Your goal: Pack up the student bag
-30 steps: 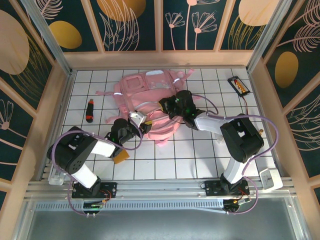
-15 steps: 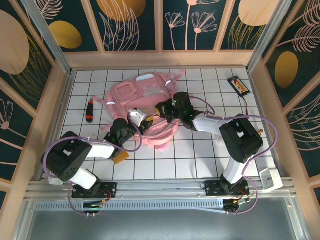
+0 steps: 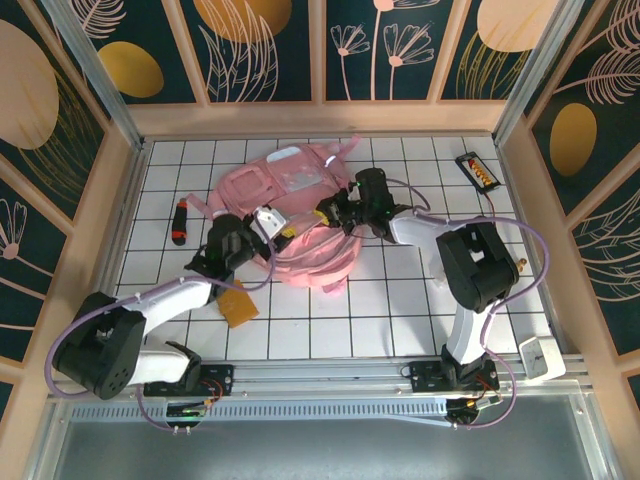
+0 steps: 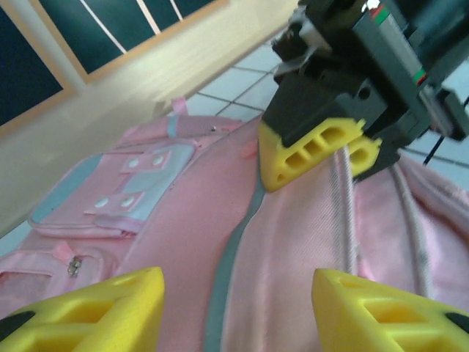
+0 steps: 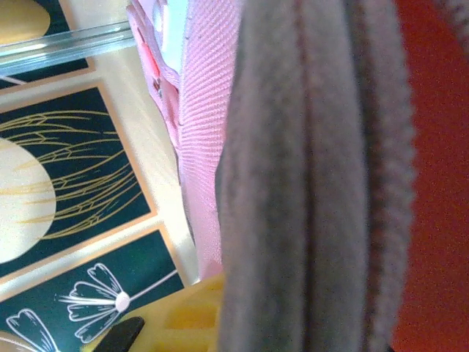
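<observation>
The pink student bag [image 3: 292, 190] lies flat in the middle of the table, pockets toward the back wall. My left gripper [image 3: 282, 230] hovers open over its near side. In the left wrist view the yellow fingertips [image 4: 95, 308] stand wide apart above the student bag's fabric [image 4: 183, 220], with nothing between them. My right gripper [image 3: 330, 212] is shut on a fold of the bag at its right side, and its yellow fingers [image 4: 308, 150] pinch the cloth beside a pale strip. Grey webbing [image 5: 308, 183] and pink cloth [image 5: 205, 110] press against the right wrist camera.
A red and black tool [image 3: 180, 221] lies left of the bag. A brown flat square [image 3: 237, 303] rests near the left arm. An orange and black item [image 3: 477, 170] sits at the back right corner, and a white object [image 3: 541, 358] at the front right edge.
The bag's far side has slid to the left, with the right gripper still on it. The left arm has stretched forward and its jaws have spread apart.
</observation>
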Controlling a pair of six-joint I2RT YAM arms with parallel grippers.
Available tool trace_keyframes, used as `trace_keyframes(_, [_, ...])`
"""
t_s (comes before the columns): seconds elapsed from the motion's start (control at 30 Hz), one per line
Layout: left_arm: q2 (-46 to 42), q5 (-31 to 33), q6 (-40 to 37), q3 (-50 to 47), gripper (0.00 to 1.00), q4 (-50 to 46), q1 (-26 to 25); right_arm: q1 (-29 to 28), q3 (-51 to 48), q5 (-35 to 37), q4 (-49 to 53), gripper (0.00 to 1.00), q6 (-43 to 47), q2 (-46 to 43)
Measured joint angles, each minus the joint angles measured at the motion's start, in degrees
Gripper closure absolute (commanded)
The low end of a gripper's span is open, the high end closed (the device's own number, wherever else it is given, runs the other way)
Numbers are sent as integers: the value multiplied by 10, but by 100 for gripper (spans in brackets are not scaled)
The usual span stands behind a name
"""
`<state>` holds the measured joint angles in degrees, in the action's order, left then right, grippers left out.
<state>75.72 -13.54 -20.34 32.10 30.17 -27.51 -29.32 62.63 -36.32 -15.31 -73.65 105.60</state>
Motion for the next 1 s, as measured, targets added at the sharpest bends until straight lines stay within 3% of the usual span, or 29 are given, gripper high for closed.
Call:
trace_keyframes(0.13, [36,-55,-28,90,34,-107,24,35,11,-58,-19,68,33,25])
trace_keyframes(0.37, [154,-120,-54,259,29,-254,24,37,-21,-104,-145,57,-10,33])
trace_keyframes(0.43, [169,-147,-52,271,2,-274,24,33,-37,-106,-183,51,-33,33])
trace_keyframes(0.6, [176,-184,-32,264,1,-280,15,31,-54,-98,-217,46,-67,33])
trace_keyframes(0.77, [176,-157,43,255,1,-246,-28,39,-50,-48,-100,38,-35,0])
trace_keyframes(1.0, [194,-90,114,308,1,-265,-51,71,-10,127,166,31,59,-68])
